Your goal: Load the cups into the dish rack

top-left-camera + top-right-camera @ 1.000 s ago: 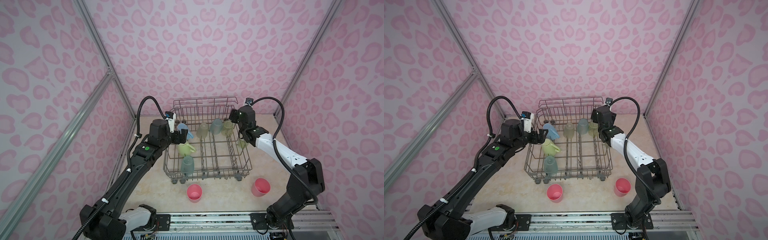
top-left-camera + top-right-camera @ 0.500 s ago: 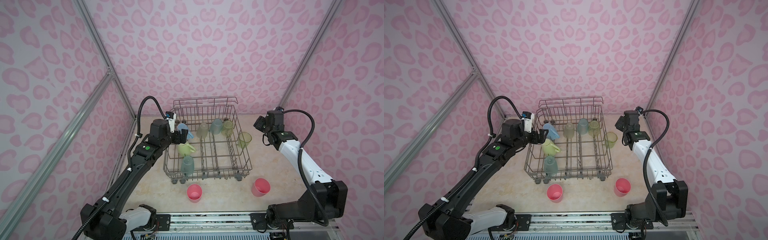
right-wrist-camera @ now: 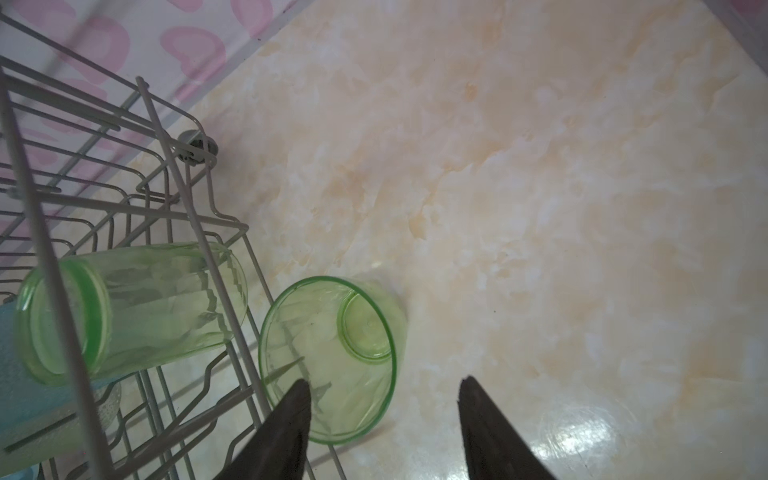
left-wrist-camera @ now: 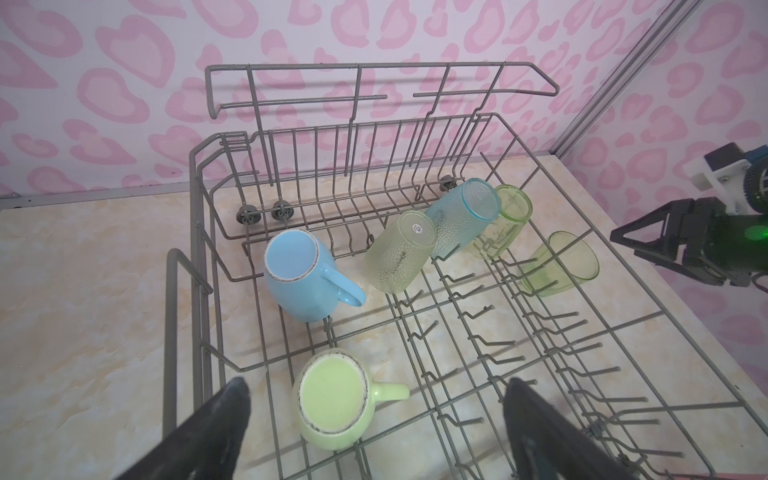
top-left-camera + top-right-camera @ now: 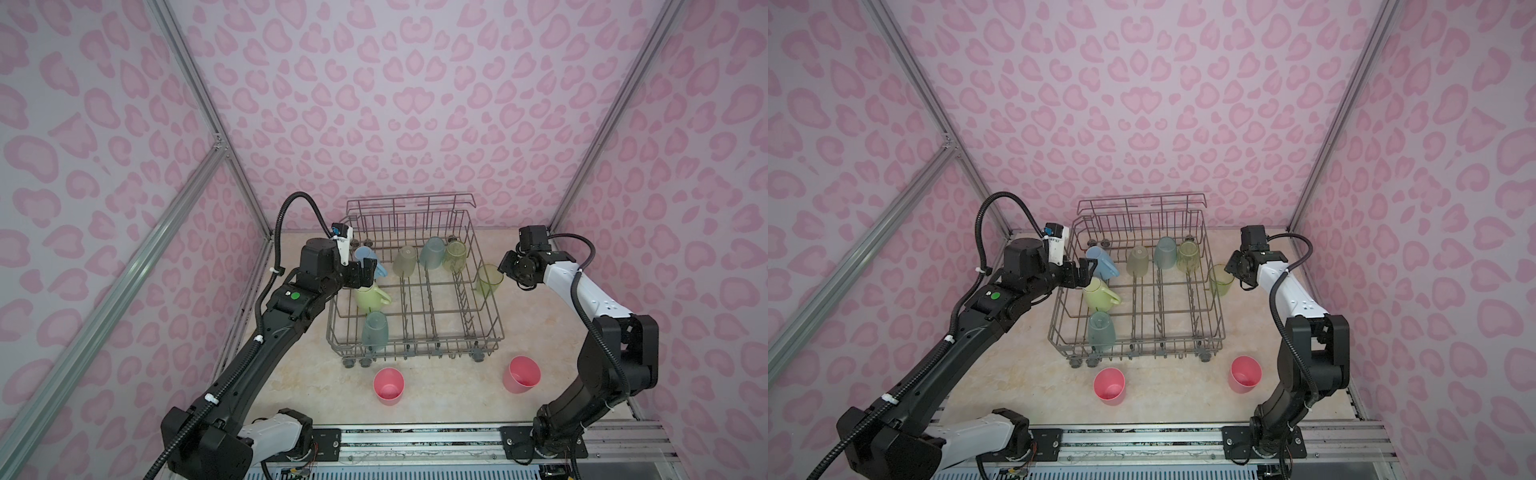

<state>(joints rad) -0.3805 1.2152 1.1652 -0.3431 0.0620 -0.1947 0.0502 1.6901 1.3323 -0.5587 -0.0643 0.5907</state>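
Marble tabletop (image 5: 544, 332), pink-spotted walls (image 5: 415, 104). We count six cups (image 5: 405, 261) in the rack (image 5: 495, 320); lime cup (image 3: 328, 357) sits outside, just beside its right wall. R gripper (image 3: 385, 382) near it, jaws apart, empty. L gripper (image 5: 360, 277) above yellow mug (image 5: 370, 297), jaws spread wide.

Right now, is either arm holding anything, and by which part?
Nothing, apparently. The left end effector hangs open above the pale-green handled mug; the right end effector is open at the clear lime-green cup.
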